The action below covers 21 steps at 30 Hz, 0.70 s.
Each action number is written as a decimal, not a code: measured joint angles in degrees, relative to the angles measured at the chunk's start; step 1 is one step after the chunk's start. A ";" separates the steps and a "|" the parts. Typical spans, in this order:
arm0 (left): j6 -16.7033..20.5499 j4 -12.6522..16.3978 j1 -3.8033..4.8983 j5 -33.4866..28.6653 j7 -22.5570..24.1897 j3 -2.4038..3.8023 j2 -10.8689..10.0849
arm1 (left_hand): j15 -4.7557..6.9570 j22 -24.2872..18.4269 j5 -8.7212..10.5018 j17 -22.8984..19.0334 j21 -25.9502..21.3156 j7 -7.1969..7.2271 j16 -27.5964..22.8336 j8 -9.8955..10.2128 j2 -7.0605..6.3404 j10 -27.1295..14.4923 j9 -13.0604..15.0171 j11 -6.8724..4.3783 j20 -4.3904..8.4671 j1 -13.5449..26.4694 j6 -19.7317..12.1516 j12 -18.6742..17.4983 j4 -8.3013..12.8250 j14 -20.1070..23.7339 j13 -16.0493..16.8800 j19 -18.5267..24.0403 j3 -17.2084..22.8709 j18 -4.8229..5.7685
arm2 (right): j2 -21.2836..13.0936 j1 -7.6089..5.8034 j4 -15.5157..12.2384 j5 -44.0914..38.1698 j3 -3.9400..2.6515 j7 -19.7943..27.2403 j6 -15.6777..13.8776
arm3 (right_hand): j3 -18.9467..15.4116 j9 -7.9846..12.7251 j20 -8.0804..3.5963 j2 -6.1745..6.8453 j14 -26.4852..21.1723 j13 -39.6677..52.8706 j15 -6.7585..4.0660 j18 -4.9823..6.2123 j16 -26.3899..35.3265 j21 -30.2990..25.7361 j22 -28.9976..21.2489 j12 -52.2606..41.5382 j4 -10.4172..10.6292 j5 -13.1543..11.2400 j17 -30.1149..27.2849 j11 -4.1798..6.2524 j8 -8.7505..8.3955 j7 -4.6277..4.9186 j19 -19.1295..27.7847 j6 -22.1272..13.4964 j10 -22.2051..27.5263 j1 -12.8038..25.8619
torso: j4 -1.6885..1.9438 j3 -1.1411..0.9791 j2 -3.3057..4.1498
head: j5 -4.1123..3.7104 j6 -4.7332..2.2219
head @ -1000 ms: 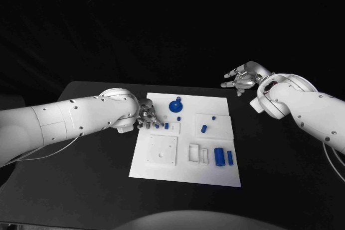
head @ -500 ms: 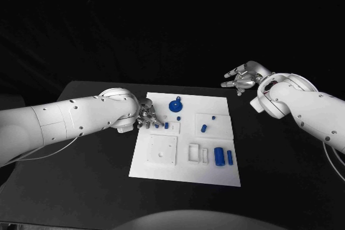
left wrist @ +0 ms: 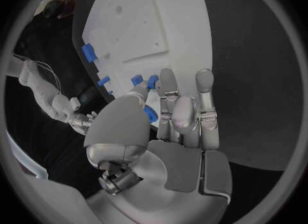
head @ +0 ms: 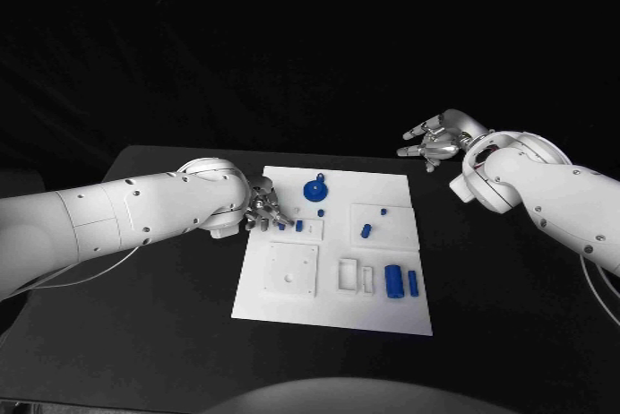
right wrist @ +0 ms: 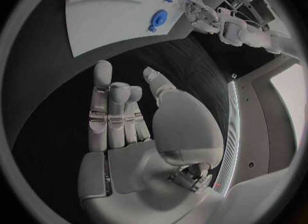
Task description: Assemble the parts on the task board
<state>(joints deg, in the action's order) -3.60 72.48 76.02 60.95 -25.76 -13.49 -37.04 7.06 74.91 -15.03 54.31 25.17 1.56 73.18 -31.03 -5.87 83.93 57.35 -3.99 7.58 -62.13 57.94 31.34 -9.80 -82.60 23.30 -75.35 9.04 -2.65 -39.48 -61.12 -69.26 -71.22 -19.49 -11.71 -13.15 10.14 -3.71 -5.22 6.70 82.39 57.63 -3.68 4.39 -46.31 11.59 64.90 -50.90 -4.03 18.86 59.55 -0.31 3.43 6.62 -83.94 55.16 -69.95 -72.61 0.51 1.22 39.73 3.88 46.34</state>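
Left silver many-fingered hand [head: 265, 209]: fingers lowered onto the left edge of the white rectangular task board [head: 388, 320]; a small blue peg-like part [left wrist: 150, 114] is seen between thumb and fingers in the left wrist view, though whether it is pinched cannot be told.

Right silver many-fingered hand [head: 433, 139]: raised beyond the board's far right corner, fingers loosely apart, nothing held.

Task board: matte white plate with raised square blocks and recesses, laid mid-table on the black table [head: 168, 342].

Parts: blue round disc with a stem [head: 316, 191] near the far edge; two blue cylinders [head: 402, 282] near the right edge.
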 measured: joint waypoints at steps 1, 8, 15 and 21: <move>0.00 -0.01 0.00 0.00 -0.05 0.00 0.01 | 0.00 0.00 0.00 0.00 0.00 0.00 0.00 -0.05 -0.09 0.00 0.00 0.00 0.00 0.09 0.00 0.00 -0.21 0.00 -0.02 0.00 0.09 0.00 | 0.00 0.00 0.00 0.00 0.00 0.00 0.00 | 0.00 0.00 0.00 0.00 0.00 0.00 0.00 0.00 0.00 0.00 0.00 0.00 0.00 0.00 0.00 0.00 0.00 0.00 0.00 0.00 0.00 0.00 | -0.01 0.00 0.00 | -0.02 0.00; -0.14 -0.06 0.03 0.00 -0.46 0.03 0.08 | 0.00 0.00 0.00 0.12 0.00 -0.05 0.00 -0.27 -0.54 0.00 0.13 0.00 0.00 0.42 -0.04 0.00 -0.61 0.00 -0.02 0.00 0.17 0.00 | -0.05 0.00 0.00 0.00 0.00 -0.01 0.03 | 0.00 0.00 0.00 0.00 0.00 0.00 0.00 0.00 0.00 0.00 0.00 -0.01 0.00 0.00 0.00 -0.01 0.00 0.00 0.00 0.00 -0.01 0.00 | -0.02 -0.01 0.00 | -0.04 0.13; -0.15 -0.40 0.11 -0.03 -1.04 0.07 0.01 | 0.00 -0.01 0.95 0.10 0.00 -0.16 0.00 -0.44 -2.77 0.00 0.49 0.00 0.00 0.93 -0.15 0.00 -3.80 0.00 -0.11 0.00 0.32 0.00 | -0.07 0.00 0.02 0.01 0.00 -0.02 0.05 | 0.00 0.00 0.00 0.00 0.00 0.00 0.00 0.00 0.00 0.00 0.00 -0.01 0.00 0.25 0.00 -0.09 0.00 0.00 0.00 0.00 -0.09 0.00 | -0.03 -0.02 -0.01 | -0.09 0.16; -0.03 -0.40 0.12 -0.26 -1.32 0.08 0.04 | 0.00 -0.01 9.90 0.07 0.00 -0.18 0.00 -0.43 -4.67 0.00 0.47 0.00 0.00 2.09 -0.16 0.00 -6.35 0.00 -0.11 0.00 0.52 0.00 | -0.07 0.00 0.08 0.02 0.00 -0.03 0.06 | 0.00 0.00 0.00 0.00 0.00 0.00 0.00 0.00 0.00 0.00 0.00 -0.01 0.00 0.24 0.01 -0.09 0.00 0.00 0.00 0.00 -0.09 0.00 | -0.03 -0.02 -0.01 | -0.09 0.16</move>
<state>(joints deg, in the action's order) -3.63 72.08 76.14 60.69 -27.08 -13.42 -37.00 7.05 74.90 -5.13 54.38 25.17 1.38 73.18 -31.46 -10.54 83.93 57.82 -3.99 7.58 -60.03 57.79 31.34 -16.15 -82.60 23.18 -75.35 9.56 -2.65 -39.54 -61.11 -69.18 -71.21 -19.49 -11.74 -13.09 10.14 -3.71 -5.22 6.70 82.39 57.64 -3.68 4.40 -46.31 11.59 64.91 -50.91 -4.03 19.10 59.56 -0.41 3.44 6.61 -83.94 55.16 -70.04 -72.61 0.48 1.20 39.73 3.78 46.51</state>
